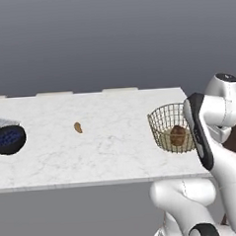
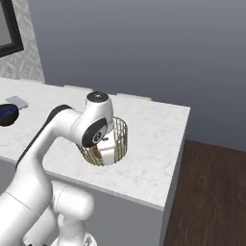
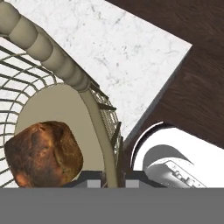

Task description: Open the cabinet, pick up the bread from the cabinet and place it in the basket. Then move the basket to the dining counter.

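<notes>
Clamping the basket [image 3: 94,113] wall, bread [image 3: 43,153] inside at lower left, the hand [image 3: 107,183] needed only lowering, then releasing.

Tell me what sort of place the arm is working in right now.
Most likely a kitchen or dining area: a long white marble counter over dark wood flooring, a wire basket held above it with a bread loaf inside, and a dark bowl at the far left.
</notes>
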Controlling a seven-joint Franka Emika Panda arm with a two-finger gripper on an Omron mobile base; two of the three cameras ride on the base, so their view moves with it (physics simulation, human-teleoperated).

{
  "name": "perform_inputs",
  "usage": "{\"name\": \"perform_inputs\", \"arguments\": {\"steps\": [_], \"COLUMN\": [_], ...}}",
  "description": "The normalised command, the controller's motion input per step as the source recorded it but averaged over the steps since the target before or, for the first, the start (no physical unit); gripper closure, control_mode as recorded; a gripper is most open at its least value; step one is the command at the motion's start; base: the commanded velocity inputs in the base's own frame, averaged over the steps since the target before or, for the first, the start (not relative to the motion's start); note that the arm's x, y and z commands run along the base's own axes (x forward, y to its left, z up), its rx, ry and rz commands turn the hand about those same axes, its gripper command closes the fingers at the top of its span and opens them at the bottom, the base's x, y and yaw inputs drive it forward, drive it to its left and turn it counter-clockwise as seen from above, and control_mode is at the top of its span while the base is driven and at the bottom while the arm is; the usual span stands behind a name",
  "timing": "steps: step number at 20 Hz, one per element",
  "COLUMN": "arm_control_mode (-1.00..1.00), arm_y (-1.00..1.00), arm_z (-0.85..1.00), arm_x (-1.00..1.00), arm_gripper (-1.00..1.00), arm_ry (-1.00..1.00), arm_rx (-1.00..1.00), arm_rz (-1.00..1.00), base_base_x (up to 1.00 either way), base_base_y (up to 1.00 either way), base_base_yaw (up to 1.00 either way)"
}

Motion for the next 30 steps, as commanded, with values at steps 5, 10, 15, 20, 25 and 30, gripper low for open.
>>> {"name": "perform_inputs", "arguments": {"steps": [5, 10, 15, 20, 25, 30], "arm_control_mode": [-1.0, -1.0, -1.0, -1.0, -1.0, -1.0], "arm_y": [-0.01, 0.0, 0.06, 0.0, 0.0, 0.0], "arm_z": [-0.19, -0.26, -0.57, -0.69, -0.34, -0.04], "arm_x": [1.0, 1.0, 0.68, 0.29, 0.18, 0.06], "arm_gripper": [1.0, 1.0, 1.0, 1.0, 1.0, -1.0], "arm_ry": [0.0, 0.14, -0.05, -0.11, -0.04, 0.0], "arm_rx": [0.04, 0.03, -0.02, 0.0, 0.0, 0.0], "arm_rz": [0.25, 0.22, 0.11, 0.06, 0.02, 0.0], "base_base_x": [0.0, 0.0, 0.0, 0.0, 0.0, 0.0], "base_base_y": [0.0, 0.0, 0.0, 0.0, 0.0, 0.0], "base_base_yaw": [0.0, 0.0, 0.0, 0.0, 0.0, 0.0]}}
